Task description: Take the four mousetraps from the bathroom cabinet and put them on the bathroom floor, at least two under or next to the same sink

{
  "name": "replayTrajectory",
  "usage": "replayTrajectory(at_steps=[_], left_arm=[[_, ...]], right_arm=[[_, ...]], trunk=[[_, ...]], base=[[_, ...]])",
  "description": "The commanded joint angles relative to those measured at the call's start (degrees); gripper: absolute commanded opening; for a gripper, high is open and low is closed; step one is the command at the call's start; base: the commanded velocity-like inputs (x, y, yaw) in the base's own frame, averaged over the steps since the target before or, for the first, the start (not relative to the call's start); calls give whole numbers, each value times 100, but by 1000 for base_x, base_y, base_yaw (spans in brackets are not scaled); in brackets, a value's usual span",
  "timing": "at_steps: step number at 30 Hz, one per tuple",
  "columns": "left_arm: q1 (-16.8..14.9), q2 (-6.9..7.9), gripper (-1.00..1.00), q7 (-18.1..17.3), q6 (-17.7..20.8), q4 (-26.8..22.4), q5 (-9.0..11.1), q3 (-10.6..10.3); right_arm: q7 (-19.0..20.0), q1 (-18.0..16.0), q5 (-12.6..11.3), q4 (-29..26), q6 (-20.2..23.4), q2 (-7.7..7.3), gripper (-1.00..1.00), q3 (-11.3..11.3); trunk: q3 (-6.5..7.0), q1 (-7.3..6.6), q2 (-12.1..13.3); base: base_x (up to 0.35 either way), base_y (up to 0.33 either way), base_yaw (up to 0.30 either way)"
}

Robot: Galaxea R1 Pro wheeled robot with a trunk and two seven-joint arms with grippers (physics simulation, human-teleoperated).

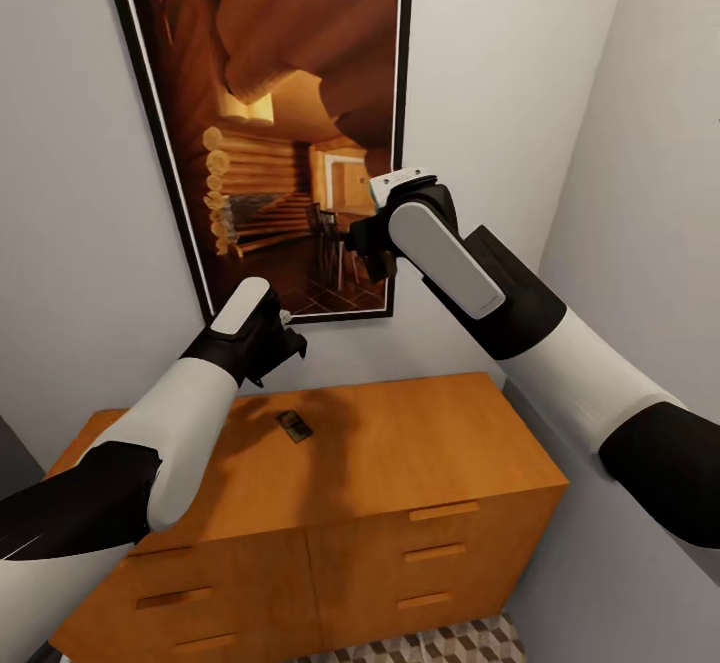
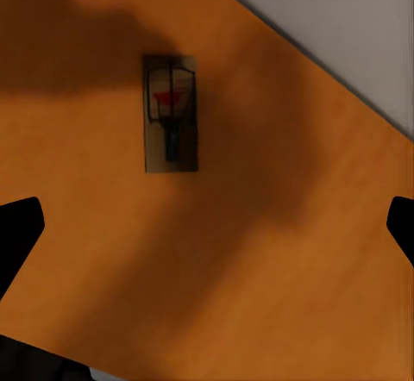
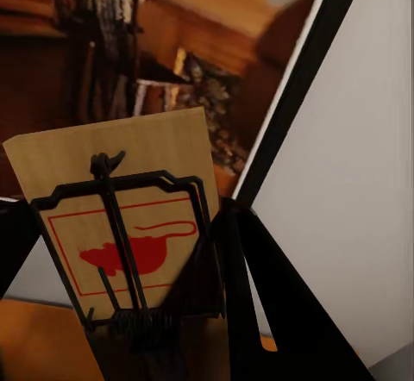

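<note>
Both our arms are raised, the right one gripping.

Our left end effector (image 1: pixel 268 338) hangs at about 8 o'clock from centre, angled downward, fingers spread wide with nothing between them. Our right end effector (image 1: pixel 378 243) sits higher, near centre, wrist bent toward 10 o'clock, fingers (image 3: pixel 233 260) clamped on a mousetrap (image 3: pixel 129 217).

The held mousetrap (image 3: pixel 129 217) has its lower end hidden between the right pincer (image 3: pixel 121 312) fingers; the cabinet (image 1: pixel 420 463) runs off the frame's bottom.
</note>
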Motion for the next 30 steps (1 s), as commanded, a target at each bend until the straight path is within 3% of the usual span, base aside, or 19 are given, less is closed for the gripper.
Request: replayTrajectory(at_steps=[1, 20, 30], left_arm=[[-6, 4, 100, 39, 45, -5, 30, -20], [-5, 5, 100, 33, 18, 8, 47, -18], [-5, 5, 100, 45, 17, 37, 50, -17]], right_arm=[[-61, -9, -61, -6, 12, 0, -100, 8], [-16, -11, -61, -82, 16, -2, -100, 10], [134, -125, -60, -742, 14, -70, -100, 4]], trunk=[[-14, 4, -13], [-14, 4, -13], [-14, 4, -13]], base=[[0, -36, 0], [51, -7, 0], [21, 0, 0]])
